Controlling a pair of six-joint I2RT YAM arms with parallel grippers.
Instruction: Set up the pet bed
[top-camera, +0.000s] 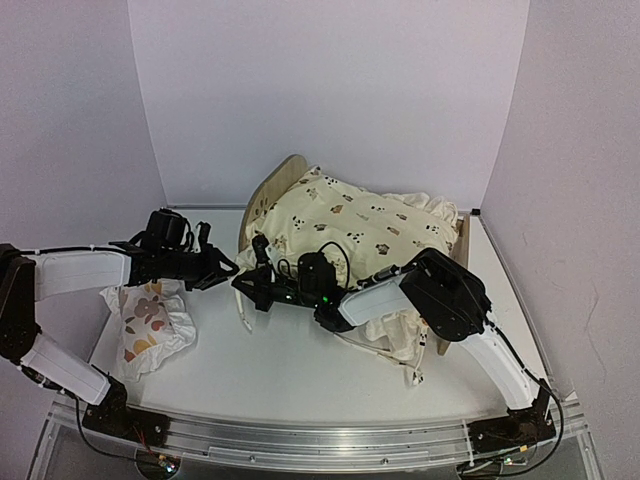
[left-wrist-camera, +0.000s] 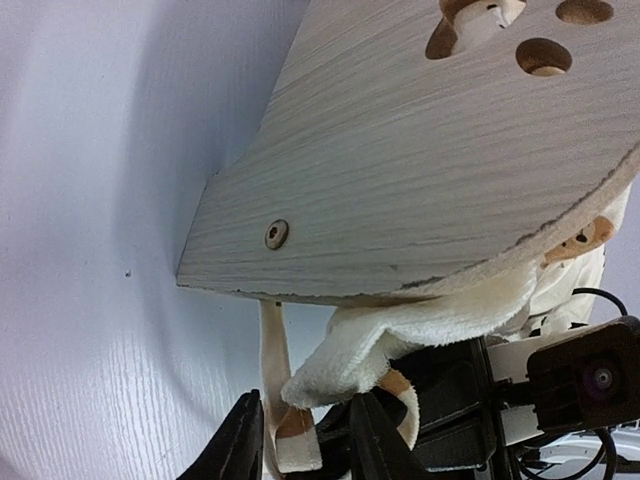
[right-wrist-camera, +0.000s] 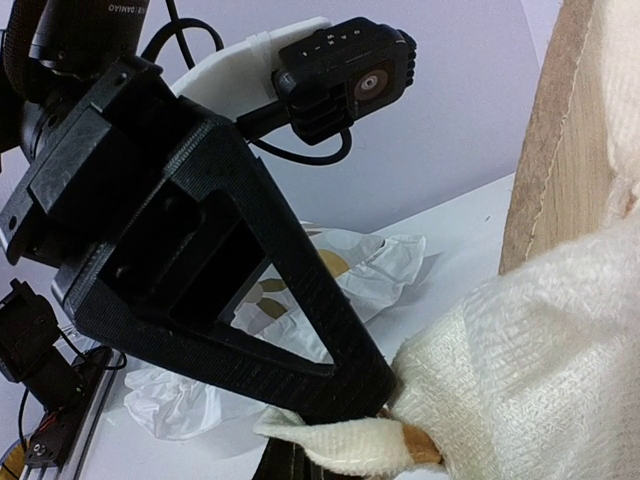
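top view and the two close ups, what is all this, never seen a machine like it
It is a robot with two arms bolted to a white table. The top view looks down from above and behind them. Each close-up comes from a camera on one arm's wrist. On the table stands a wooden pet bed with a cream printed cushion on it, and beside it lies a small pillow. The right tool is shut and seems to pinch the cushion's corner. The left tool is open, its fingers either side of a cushion tie.
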